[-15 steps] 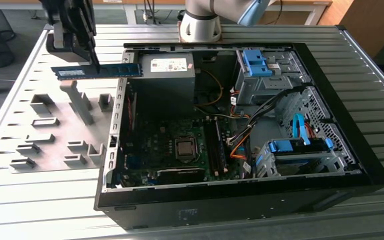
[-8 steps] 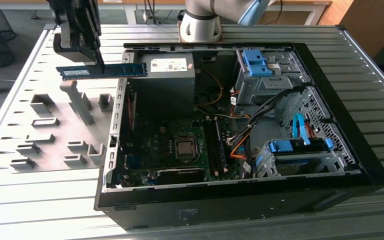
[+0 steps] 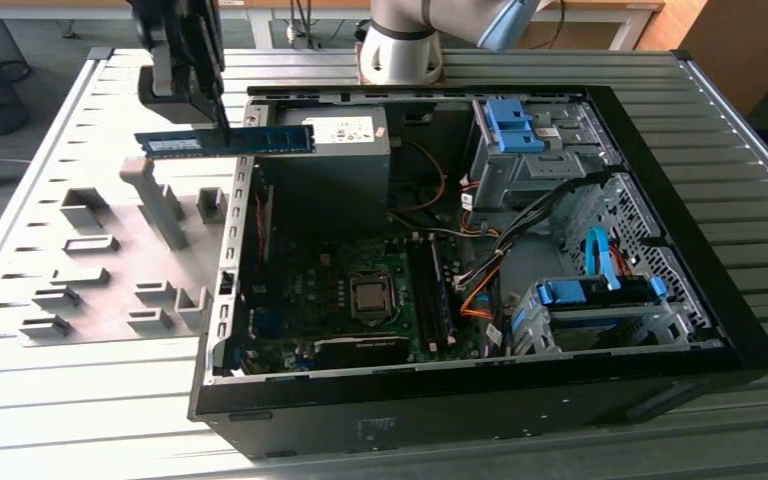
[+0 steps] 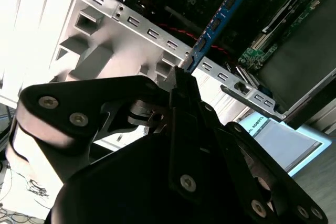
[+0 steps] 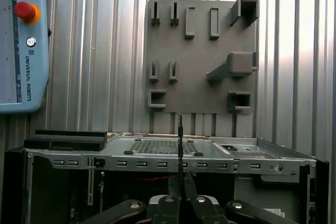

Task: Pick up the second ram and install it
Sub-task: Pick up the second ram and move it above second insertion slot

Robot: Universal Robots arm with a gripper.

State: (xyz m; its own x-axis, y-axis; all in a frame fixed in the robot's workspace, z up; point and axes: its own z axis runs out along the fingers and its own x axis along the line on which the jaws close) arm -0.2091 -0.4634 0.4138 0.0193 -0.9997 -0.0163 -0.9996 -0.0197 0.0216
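The gripper (image 3: 215, 122) is clenched on the second ram (image 3: 257, 140), holding it level in the air above the open computer case's (image 3: 491, 415) wall on the exterior view's left, beside the grey fixture plate (image 3: 111, 225) on the tabletop (image 3: 77, 420).

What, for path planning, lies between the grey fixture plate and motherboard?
The case's metal wall, in the exterior view; the gripper holds the second ram above it.
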